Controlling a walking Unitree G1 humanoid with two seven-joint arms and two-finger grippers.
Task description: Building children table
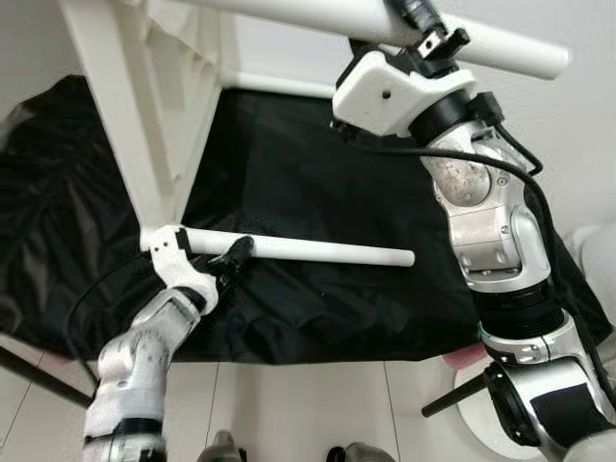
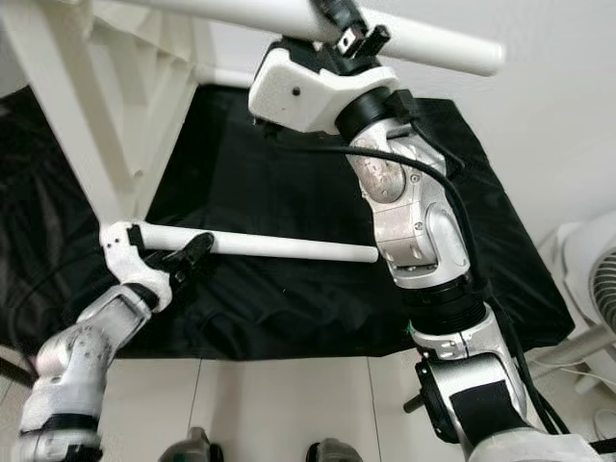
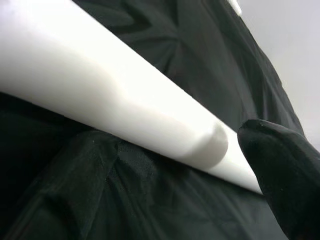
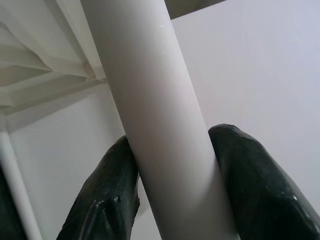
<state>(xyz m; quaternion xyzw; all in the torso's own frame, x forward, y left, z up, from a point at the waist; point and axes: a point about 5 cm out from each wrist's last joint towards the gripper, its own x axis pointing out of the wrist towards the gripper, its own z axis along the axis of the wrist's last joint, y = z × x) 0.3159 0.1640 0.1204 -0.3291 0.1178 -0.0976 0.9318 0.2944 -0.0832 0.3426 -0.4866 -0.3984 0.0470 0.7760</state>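
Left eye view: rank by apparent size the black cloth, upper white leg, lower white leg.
1. black cloth, largest.
2. upper white leg, clamped by the right gripper; looks thicker, though it is nearer the camera.
3. lower white leg, at the left gripper's open fingers.

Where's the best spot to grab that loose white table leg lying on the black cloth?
Probably near its left end, where the left gripper sits. The table leg lies flat on the black cloth, so coming from above with fingers straddling its round shaft should work.
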